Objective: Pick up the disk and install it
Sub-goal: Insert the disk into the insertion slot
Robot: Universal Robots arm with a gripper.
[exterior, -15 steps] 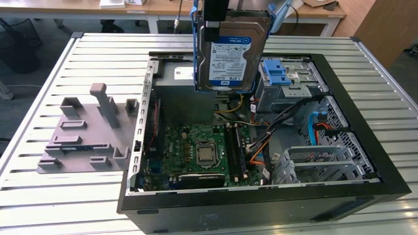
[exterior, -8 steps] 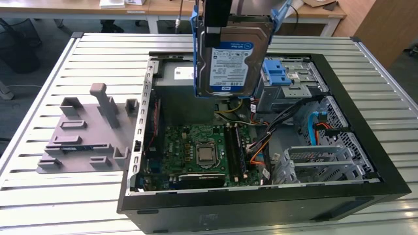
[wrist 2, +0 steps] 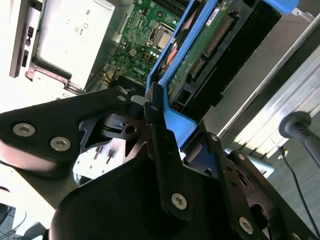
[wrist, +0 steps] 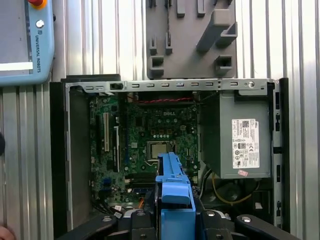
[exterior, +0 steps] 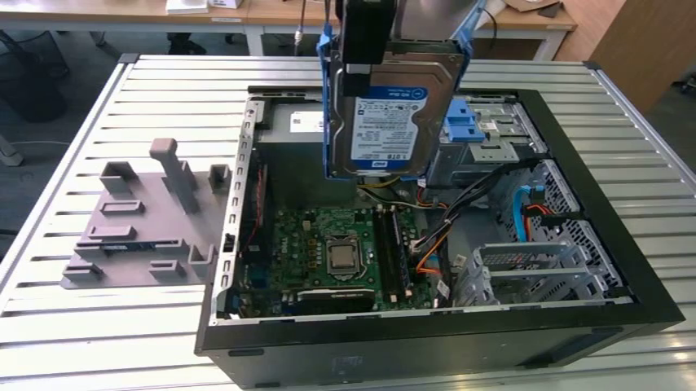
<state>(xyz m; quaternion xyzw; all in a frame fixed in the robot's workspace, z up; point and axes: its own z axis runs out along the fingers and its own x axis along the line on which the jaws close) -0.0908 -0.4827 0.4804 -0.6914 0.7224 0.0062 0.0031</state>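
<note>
The disk point(exterior: 392, 114) hangs upright above the open computer case point(exterior: 435, 342), its white-and-blue label facing the exterior camera and its blue bracket running along both sides. My gripper point(exterior: 364, 32) holds it from above, shut on the top of the bracket. In the second wrist view the black fingers point(wrist 2: 156, 112) clamp the blue bracket of the disk point(wrist 2: 200, 45), whose green circuit board shows. In the first wrist view the disk's blue bracket point(wrist: 172, 187) stands between the gripper's point(wrist: 175, 217) black links, over the motherboard point(wrist: 150, 140).
Inside the case sit a grey power-supply box point(wrist: 240, 140), a blue latch with a silver cage point(exterior: 484, 126) and a metal drive cage point(exterior: 533, 269). A grey fixture plate point(exterior: 142, 220) lies on the slatted table at the exterior view's left. A teach pendant point(wrist: 25, 40) lies beside the case.
</note>
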